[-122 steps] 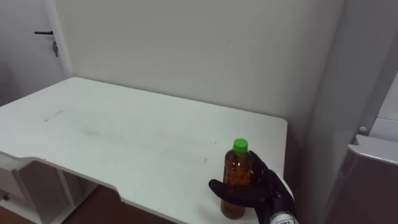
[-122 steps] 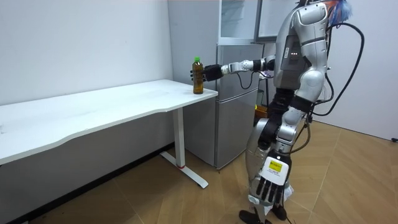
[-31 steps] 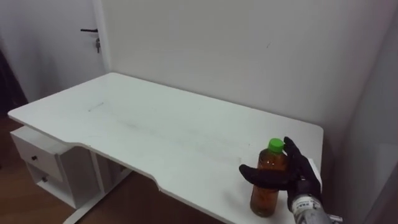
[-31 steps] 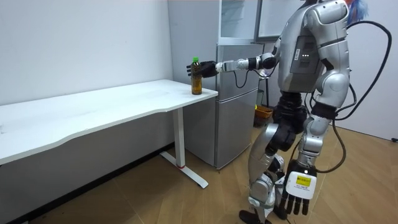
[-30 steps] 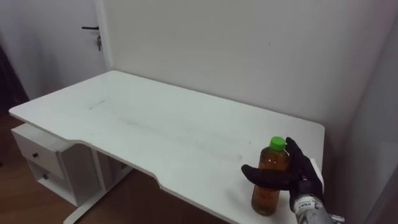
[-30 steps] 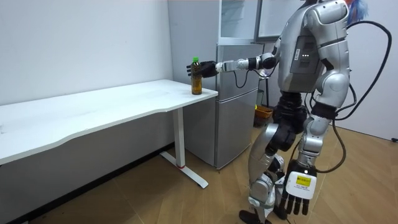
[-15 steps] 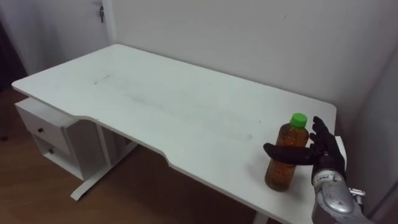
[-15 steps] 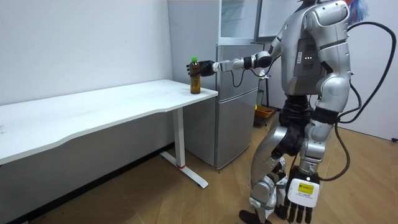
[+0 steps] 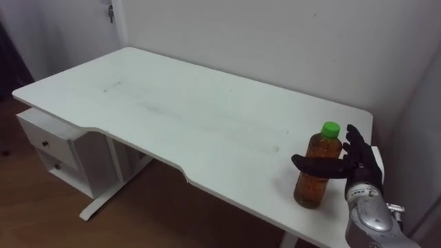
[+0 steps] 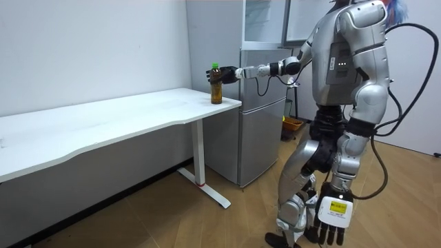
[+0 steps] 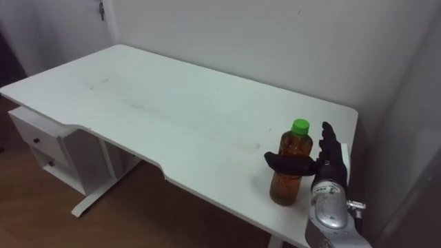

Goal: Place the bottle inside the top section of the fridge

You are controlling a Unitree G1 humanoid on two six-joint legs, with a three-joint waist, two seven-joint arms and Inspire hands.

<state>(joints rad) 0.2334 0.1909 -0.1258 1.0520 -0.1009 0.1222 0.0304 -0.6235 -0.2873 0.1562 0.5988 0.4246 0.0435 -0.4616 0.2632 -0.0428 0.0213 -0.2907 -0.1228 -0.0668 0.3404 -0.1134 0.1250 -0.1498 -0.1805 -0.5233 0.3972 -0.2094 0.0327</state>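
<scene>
— Where was the bottle (image 9: 313, 176) seen?
— It was seen standing upright on the white desk (image 9: 172, 117), near the corner at the robot's right and close to the front edge. Amber liquid was held in it, and it was topped by a green cap (image 9: 332, 128). Its base was seen resting on the desk top.
— Was it being held?
— It was not yet clasped by the open right hand (image 9: 361, 171). The thumb was laid across the front of the bottle at about mid-height, and the fingers (image 9: 355, 143) were raised behind it, with their tips near the level of the cap.
— And the other hand?
— The left hand (image 10: 331, 213) was seen in the room view, hung low beside the leg, with its fingers straight and pointed down at the wooden floor (image 10: 172, 220).
— How was the robot placed?
— It was stood on that floor by the end of the desk, in front of a grey fridge (image 10: 265, 117), with the right arm stretched out level toward the desk corner. The fridge was set just beside that end of the desk.
— Was anything else noted?
— A white drawer unit (image 9: 48, 148) was seen under the desk's far left end, and a dark door handle (image 9: 110, 9) was made out beyond the far left corner
</scene>
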